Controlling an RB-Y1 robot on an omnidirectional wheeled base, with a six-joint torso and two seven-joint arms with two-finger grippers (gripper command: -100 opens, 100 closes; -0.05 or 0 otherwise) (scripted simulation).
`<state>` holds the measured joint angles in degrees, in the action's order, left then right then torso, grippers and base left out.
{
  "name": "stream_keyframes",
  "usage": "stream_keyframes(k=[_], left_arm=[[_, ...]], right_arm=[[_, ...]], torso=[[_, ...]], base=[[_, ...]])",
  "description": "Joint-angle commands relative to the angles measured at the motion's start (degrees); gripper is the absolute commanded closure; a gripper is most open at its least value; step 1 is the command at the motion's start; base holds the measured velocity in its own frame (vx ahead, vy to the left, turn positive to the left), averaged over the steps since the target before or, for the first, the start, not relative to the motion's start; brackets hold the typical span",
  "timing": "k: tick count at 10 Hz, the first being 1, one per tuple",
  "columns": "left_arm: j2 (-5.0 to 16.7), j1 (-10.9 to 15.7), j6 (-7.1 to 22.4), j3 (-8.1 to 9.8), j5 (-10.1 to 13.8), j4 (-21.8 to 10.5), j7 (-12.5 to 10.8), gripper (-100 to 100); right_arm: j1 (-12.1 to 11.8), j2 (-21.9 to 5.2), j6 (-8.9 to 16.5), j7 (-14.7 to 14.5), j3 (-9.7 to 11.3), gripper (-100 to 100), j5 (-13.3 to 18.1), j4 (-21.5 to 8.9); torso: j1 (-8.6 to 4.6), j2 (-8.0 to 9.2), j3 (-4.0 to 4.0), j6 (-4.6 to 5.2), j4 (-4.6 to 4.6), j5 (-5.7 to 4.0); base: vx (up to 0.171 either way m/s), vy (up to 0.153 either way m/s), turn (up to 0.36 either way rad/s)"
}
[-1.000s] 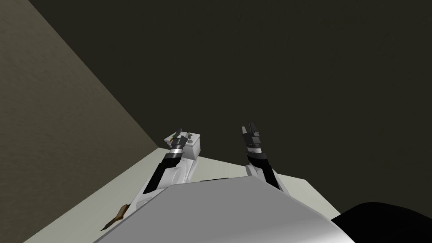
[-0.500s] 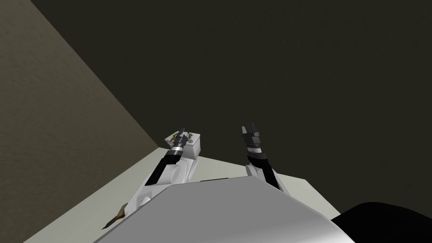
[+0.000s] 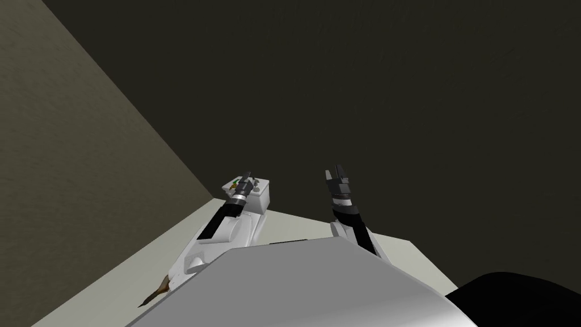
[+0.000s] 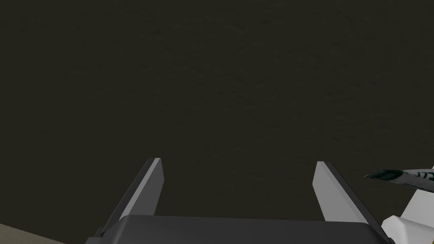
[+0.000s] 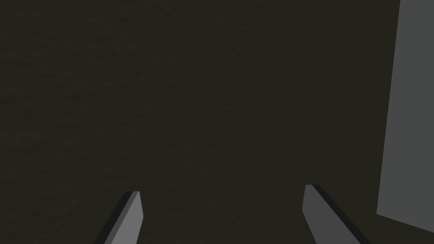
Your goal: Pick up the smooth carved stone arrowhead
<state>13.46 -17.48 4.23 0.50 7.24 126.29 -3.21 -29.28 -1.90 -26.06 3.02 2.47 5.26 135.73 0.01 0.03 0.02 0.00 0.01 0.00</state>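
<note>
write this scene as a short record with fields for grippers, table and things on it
left gripper: open, empty, at the white box
right gripper: open, empty, apart from the box
table: pale, in a corner of dark walls
box contents: small green and orange bits
brown pointed thing: on the table by my left arm
arrowhead: cannot tell which it is

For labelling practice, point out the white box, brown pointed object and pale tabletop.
white box point(image 3: 262, 200), head view, its side wall.
brown pointed object point(image 3: 155, 294), head view, its middle.
pale tabletop point(image 3: 295, 227), head view, bare patch.
</note>
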Motion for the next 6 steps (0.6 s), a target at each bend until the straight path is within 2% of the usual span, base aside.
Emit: stream_keyframes(k=[1, 2, 3, 5, 6], left_arm=[[1.4, 1.6, 2.9, 0.53, 0.2, -0.4, 0.9, -100], [1.4, 1.6, 4.5, 0.53, 0.2, -0.4, 0.9, -100], [2.7, 3.1, 6.3, 1.01, 0.4, -0.9, 1.6, -100], [2.7, 3.1, 8.9, 1.01, 0.4, -0.9, 1.6, -100], [4.0, 4.7, 11.0, 1.51, 0.6, -1.5, 2.4, -100]], right_arm=[[0.0, 0.0, 0.0, 0.0, 0.0, 0, 0.0, 0.0], [0.0, 0.0, 0.0, 0.0, 0.0, 0, 0.0, 0.0], [0.0, 0.0, 0.0, 0.0, 0.0, 0, 0.0, 0.0], [0.0, 0.0, 0.0, 0.0, 0.0, 0, 0.0, 0.0], [0.0, 0.0, 0.0, 0.0, 0.0, 0, 0.0, 0.0]], torso=[[0.00, 0.00, 0.00, 0.00, 0.00, 0.00], [0.01, 0.01, 0.00, 0.00, 0.00, 0.00], [0.01, 0.01, 0.01, 0.00, 0.00, 0.00], [0.00, 0.01, 0.01, 0.00, 0.00, 0.00], [0.00, 0.00, 0.00, -0.01, 0.00, 0.00]], base=[[-0.015, 0.002, -0.005], [-0.014, 0.002, -0.005], [-0.016, 0.001, -0.011], [-0.009, 0.001, -0.003], [-0.011, 0.002, -0.014]])
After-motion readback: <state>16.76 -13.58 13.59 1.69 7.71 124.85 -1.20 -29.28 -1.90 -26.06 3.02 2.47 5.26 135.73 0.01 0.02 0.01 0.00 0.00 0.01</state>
